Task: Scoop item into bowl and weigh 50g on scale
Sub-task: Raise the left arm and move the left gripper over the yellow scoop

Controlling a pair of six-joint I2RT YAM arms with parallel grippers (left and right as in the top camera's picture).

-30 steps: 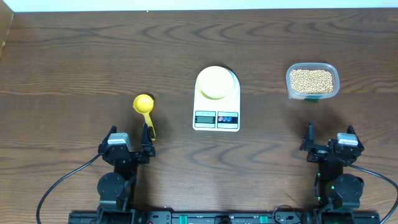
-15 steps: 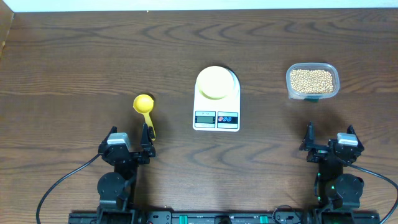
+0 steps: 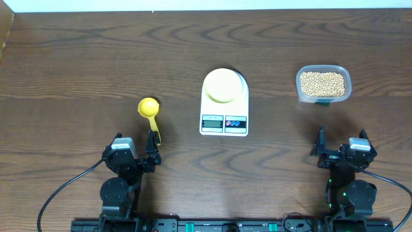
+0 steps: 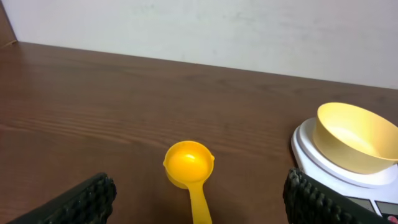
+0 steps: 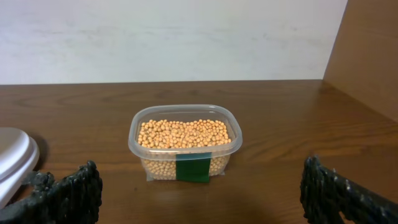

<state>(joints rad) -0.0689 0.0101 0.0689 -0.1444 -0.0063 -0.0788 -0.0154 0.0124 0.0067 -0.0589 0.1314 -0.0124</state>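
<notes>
The tan beans (image 3: 323, 82) fill a clear plastic container (image 3: 324, 96) at the right; they also show in the right wrist view (image 5: 183, 133). The pale-yellow bowl (image 3: 223, 84) stands on the white scale (image 3: 224, 122) at the centre; the bowl (image 4: 352, 137) and the scale (image 4: 339, 180) also show in the left wrist view. A yellow scoop (image 3: 150, 114) lies left of the scale, its handle toward my left gripper (image 3: 134, 149); it also shows in the left wrist view (image 4: 189, 168). My left gripper (image 4: 198, 205) is open and empty above the table near the handle. My right gripper (image 3: 341, 147) is open and empty, well short of the container, as the right wrist view shows (image 5: 202, 199).
The brown wooden table (image 3: 77, 64) runs to a pale wall at the back. A wooden side panel (image 5: 370, 56) stands at the right of the right wrist view. A green label marks the container's front (image 5: 193, 168).
</notes>
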